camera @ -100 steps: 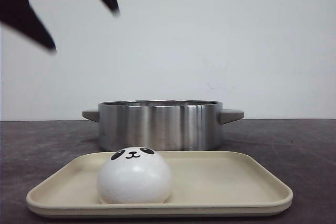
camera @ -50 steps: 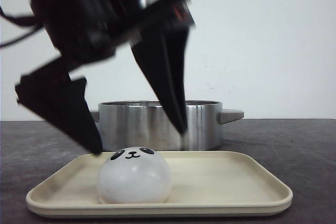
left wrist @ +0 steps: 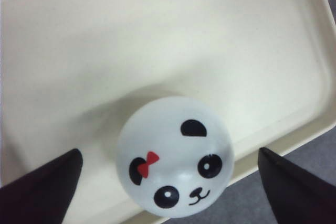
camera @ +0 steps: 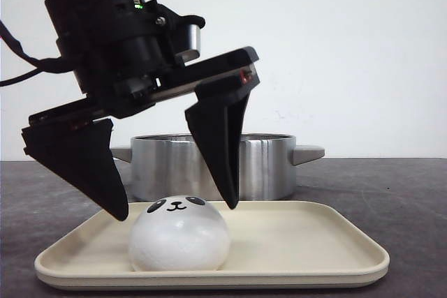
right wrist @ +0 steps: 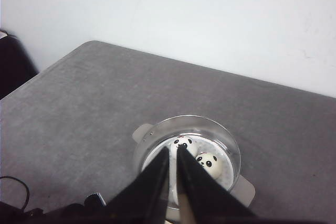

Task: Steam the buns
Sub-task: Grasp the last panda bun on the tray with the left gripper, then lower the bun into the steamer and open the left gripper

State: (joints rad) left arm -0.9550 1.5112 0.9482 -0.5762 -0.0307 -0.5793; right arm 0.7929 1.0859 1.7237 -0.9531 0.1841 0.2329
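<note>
One white panda-faced bun (camera: 179, 239) sits on the left half of a beige tray (camera: 300, 242). My left gripper (camera: 174, 209) hangs open just over it, one black fingertip on each side, level with the bun's top and not touching it. The left wrist view looks straight down on this bun (left wrist: 173, 129), which has a red bow, close to the tray's (left wrist: 157, 40) edge, with the left gripper (left wrist: 169, 152) spread wide around it. High above the steel pot (right wrist: 231, 150), my right gripper (right wrist: 174, 150) is almost shut. Two buns (right wrist: 183, 143) (right wrist: 208, 162) lie inside the pot.
The steel pot (camera: 209, 165) with two grey side handles stands right behind the tray on the dark grey table (camera: 391, 186). A white wall closes the back. A black cable (right wrist: 13, 184) loops from my left arm in the right wrist view.
My left gripper dropped from the upper left corner down over the tray and now straddles the bun. The bun, tray and pot have not moved.
</note>
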